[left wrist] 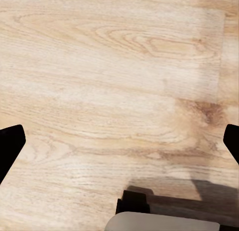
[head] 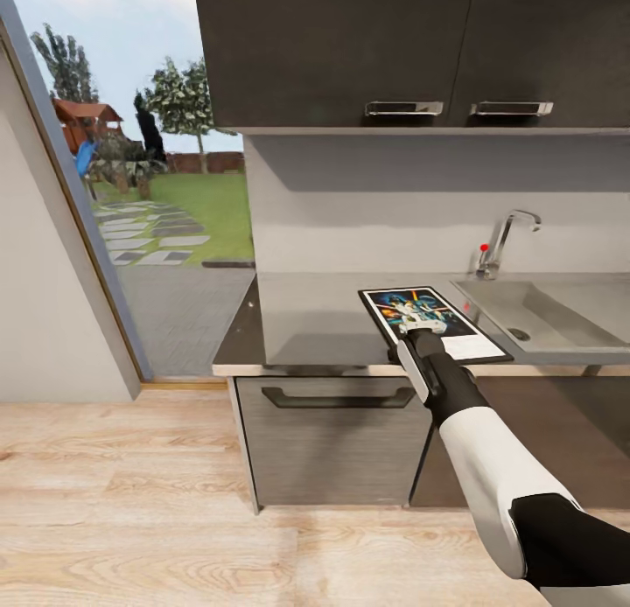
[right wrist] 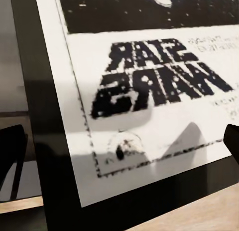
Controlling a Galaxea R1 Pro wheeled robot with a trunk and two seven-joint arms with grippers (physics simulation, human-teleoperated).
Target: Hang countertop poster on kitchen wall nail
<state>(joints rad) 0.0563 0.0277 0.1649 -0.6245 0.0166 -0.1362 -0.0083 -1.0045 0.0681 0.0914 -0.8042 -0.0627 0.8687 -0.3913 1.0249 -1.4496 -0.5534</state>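
Black block letters on the poster (right wrist: 149, 76) read STAR WARS, mirrored in the right wrist view. It lies flat on the grey countertop (head: 306, 318), beside the sink (head: 547, 314) and tap (head: 507, 240). The right gripper (head: 423, 334) hovers over its near end, fingers (right wrist: 11, 151) spread wide — nothing held. The left gripper (left wrist: 119, 146), also wide, faces pale wooden floor (left wrist: 109, 66).

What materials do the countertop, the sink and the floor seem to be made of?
Countertop: grey matte slab, maybe stone or laminate, faintly reflective. Sink: likely brushed steel, with a dull metallic sheen. Floor: pale wood planks or laminate with visible grain.
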